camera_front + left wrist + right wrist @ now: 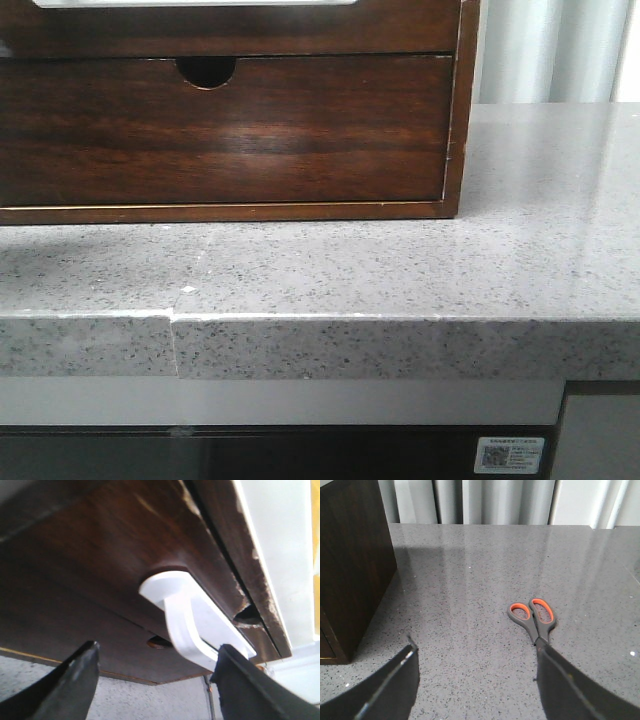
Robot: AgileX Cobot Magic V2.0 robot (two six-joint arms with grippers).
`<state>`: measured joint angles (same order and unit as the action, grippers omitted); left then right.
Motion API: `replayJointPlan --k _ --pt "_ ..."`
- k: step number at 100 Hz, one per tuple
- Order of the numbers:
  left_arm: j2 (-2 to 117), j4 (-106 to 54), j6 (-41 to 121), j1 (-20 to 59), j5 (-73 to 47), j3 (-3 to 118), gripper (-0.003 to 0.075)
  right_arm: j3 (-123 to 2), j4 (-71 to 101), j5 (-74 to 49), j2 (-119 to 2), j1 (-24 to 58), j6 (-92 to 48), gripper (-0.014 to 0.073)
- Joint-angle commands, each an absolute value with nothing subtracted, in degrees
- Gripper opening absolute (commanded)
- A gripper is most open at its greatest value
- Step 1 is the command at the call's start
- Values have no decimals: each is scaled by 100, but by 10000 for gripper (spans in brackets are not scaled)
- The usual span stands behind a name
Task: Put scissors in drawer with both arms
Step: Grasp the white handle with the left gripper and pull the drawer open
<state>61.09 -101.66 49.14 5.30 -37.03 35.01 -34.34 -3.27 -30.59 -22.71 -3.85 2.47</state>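
The drawer (250, 28) is the upper dark reddish-brown front of the wooden cabinet, with a whitish rounded area (200, 2) at the frame's top edge. In the left wrist view its front (110, 550) fills the frame and carries a white handle (192, 622). My left gripper (155, 680) is open just in front of that handle, one finger (240, 685) close beside the handle's end. The scissors (534, 617), grey with orange-lined loops, lie flat on the counter. My right gripper (475, 677) is open above the counter, one finger (570, 685) covering the blades. Neither gripper shows in the front view.
A lower drawer (220, 130) with a half-round finger notch (206, 70) sits under the task drawer. The cabinet stands on a grey speckled counter (400, 270); its side (350, 565) is to one side of the right gripper. A pale curtain (485, 500) hangs behind.
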Motion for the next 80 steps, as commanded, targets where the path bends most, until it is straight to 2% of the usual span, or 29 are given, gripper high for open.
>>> replayJointPlan --k 1,46,53,80 --pt "6266 -10701 5096 531 -4174 3870 459 -3639 -327 -2620 -2362 -375 190 453" --pt "7132 -10701 5169 531 -5052 4472 452 -3639 -327 -2620 -2362 -375 190 453" --pt "7145 -10701 5202 531 -5066 4479 413 -3639 -327 -2620 -2362 -375 190 453" --pt "7145 -10701 5254 531 -5026 4479 181 -3639 -327 -2620 -2362 -375 190 453"
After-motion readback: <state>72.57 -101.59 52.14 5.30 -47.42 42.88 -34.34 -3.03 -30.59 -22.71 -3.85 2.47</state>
